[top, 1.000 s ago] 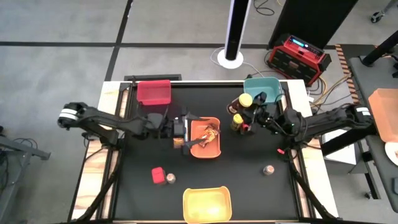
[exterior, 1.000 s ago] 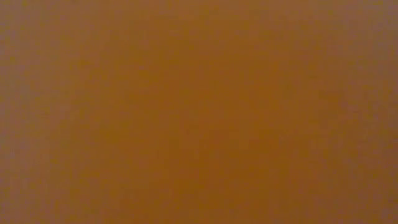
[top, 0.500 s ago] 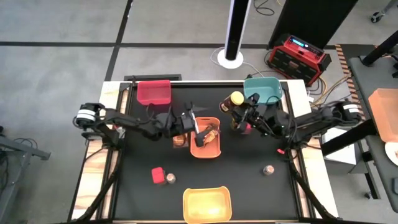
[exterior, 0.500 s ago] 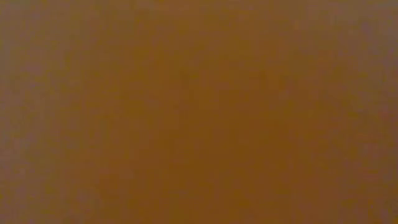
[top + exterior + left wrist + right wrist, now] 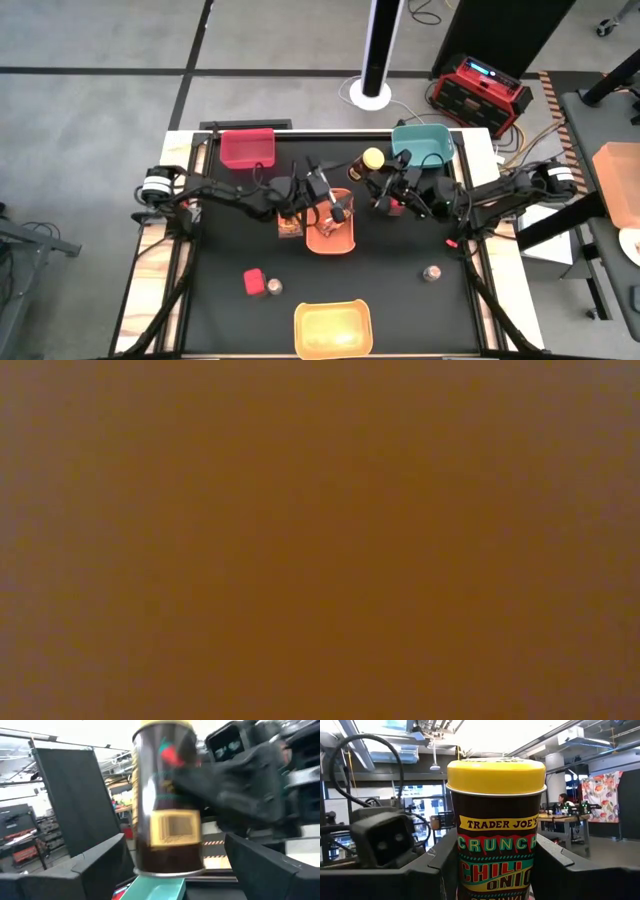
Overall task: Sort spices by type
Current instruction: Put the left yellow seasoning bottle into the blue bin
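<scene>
A yellow-lidded jar (image 5: 373, 158) (image 5: 495, 835), dark with a printed label, is up between the orange bin (image 5: 322, 243) and the teal bin (image 5: 422, 143), with my right gripper (image 5: 383, 182) shut on it. My left gripper (image 5: 338, 207) hangs open over the orange bin, facing the jar (image 5: 167, 800); its fingers stand to either side of the jar without touching it. One orange-red packet (image 5: 337, 214) lies in the orange bin and another (image 5: 290, 228) lies flat on the table beside it. The low view shows only an orange-brown blur. My right gripper pinches the jar's body (image 5: 462, 870) below the lid between its two fingers (image 5: 432, 870), one on each side. The fingers come level from the table's right side. The jar stands upright in the hold, clear of the table.
A red bin (image 5: 246, 148) stands at the far left and a yellow bin (image 5: 332, 328) at the near edge. A red cube box (image 5: 254, 281) and a silver-lidded jar (image 5: 273, 287) sit near left, another silver-lidded jar (image 5: 432, 273) near right. Something small and red (image 5: 393, 207) shows under my right gripper.
My left gripper has gone toward the table's right edge, from the left side of the orange bin to above it, toward the jar; a packet stays on the table where it was. My right gripper has carried the yellow-lidded jar toward the table's left edge.
</scene>
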You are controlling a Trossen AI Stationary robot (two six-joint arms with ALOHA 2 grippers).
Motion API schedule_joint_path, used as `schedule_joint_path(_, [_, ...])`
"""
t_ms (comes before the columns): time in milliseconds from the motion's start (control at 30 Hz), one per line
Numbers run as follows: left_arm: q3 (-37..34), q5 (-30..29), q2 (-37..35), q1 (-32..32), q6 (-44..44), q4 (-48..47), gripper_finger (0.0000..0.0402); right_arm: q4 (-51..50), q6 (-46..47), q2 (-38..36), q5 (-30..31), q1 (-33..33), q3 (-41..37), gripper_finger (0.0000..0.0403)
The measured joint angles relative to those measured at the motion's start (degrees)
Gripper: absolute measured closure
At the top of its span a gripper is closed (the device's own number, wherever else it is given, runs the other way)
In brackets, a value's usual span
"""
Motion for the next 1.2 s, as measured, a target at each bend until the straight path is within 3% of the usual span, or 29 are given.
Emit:
schedule_joint_path(467, [0.47, 8.03, 0.25, 1.99, -1.84, -0.75, 0.0079, -0.64, 0.94, 0.1, -0.05, 0.12, 0.0, 0.0233])
schedule_joint_path(733, [1.43, 7.57, 0.46, 2.55, -2.76, -1.95, 0.0093, -0.68, 1.55, 0.68, -0.07, 0.12, 0.0, 0.0233])
schedule_joint_path(900, [3.85, 7.95, 0.47, 2.56, -2.69, -8.05, 0.0097, -0.66, 1.6, 0.67, -0.11, 0.12, 0.0, 0.0233])
schedule_joint_path(1200, [3.67, 7.19, 0.47, 2.6, -1.97, -8.59, 0.0193, -0.75, 0.96, 0.66, -0.4, 0.26, -0.02, 0.0233])
